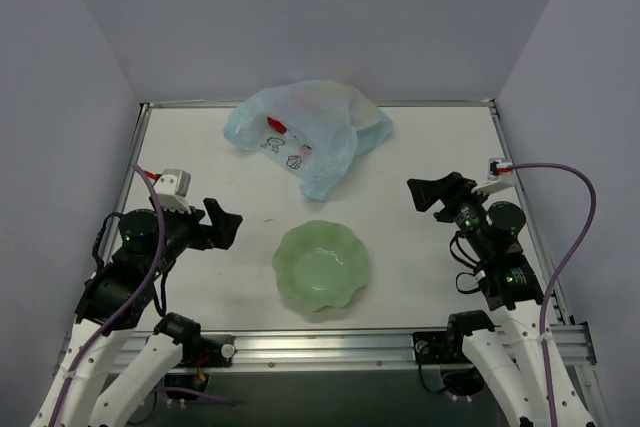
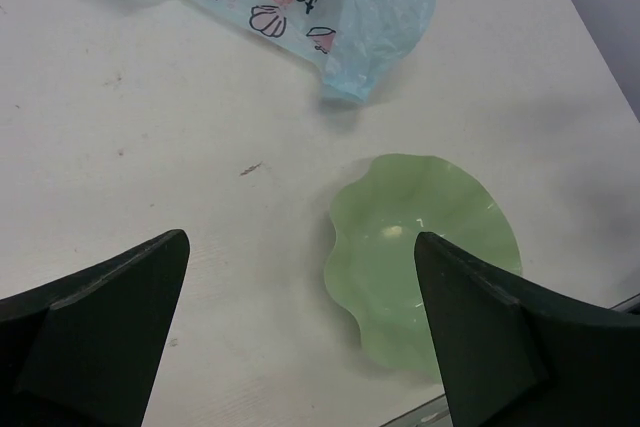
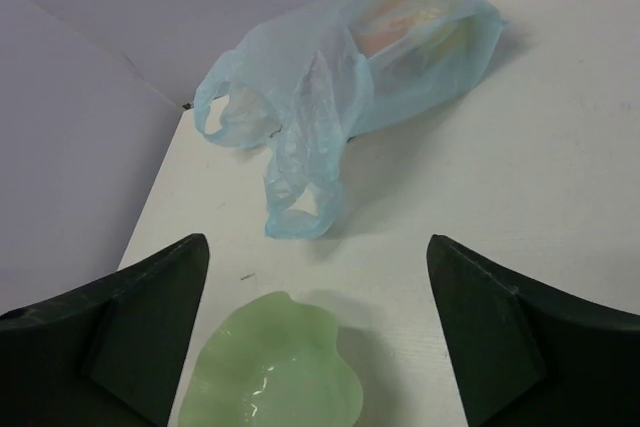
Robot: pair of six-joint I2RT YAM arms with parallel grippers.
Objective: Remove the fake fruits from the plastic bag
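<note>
Beyond the green bowl (image 1: 321, 265) lies the crinkly, translucent blue plastic bag (image 1: 305, 137), fake fruits (image 3: 400, 32) glowing orange-yellow inside; left pincer (image 2: 300, 240) and right pincer (image 3: 318, 242) flank the bowl, both wide, empty.

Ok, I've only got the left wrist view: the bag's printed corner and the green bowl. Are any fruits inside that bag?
Observer: Yes. In the right wrist view, orange and yellow shapes, the fake fruits, show through the plastic bag at the end away from its handles.
Operator: Where's the right gripper?
Observer: The right gripper is open, to the right of the bowl and apart from the bag.
Operator: Any handle besides the corner I see?
Observer: Yes, a second handle loop lies at the bag's left end in the top view.
</note>
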